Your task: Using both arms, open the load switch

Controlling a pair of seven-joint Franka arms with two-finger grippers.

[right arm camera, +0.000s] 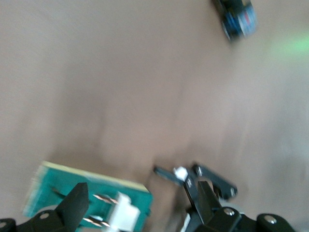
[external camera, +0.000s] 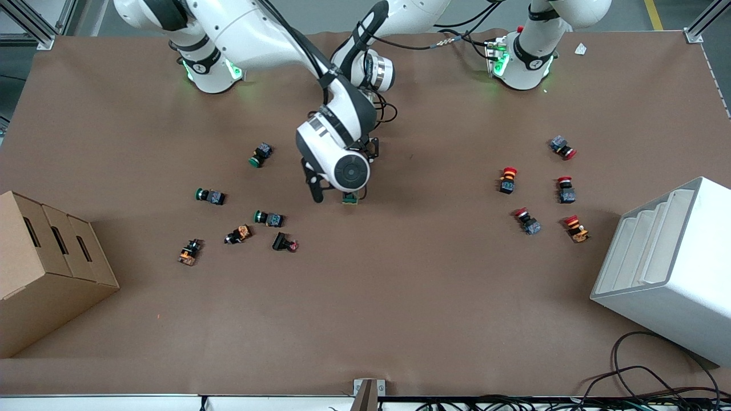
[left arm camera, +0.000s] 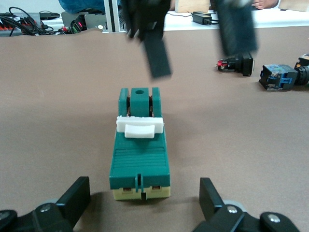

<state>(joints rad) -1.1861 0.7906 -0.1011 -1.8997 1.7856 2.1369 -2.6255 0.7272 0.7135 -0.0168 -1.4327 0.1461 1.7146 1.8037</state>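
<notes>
Nearest the front camera the brown table [external camera: 365, 319] lies bare, with a cardboard box [external camera: 45, 268] at the right arm's end and a white bin [external camera: 674, 268] at the left arm's end; a little farther back lie 2 scatters of push buttons, green-capped and orange ones [external camera: 268, 218] toward the right arm's end, red-capped ones [external camera: 528, 221] toward the left arm's end; between those 2 groups, mid-table, the load switch [external camera: 350, 198] lies flat on the table, dark green with a cream end, its white toggle [left arm camera: 140, 127] sitting across the top; the right gripper [external camera: 337, 194] is a hand's width over the switch, fingers spread wide apart and holding nothing, 1 black finger [external camera: 315, 188] plain beside the block and apart from it; the left gripper [left arm camera: 142, 198] is at the switch's cream end, its 2 fingers [left arm camera: 72, 200] parted wide on either side of the block, not touching it; in the front view that gripper is mostly hidden under the right arm's wrist; farthest back, both arms' green-lit bases [external camera: 214, 71] stand along the table's edge.
</notes>
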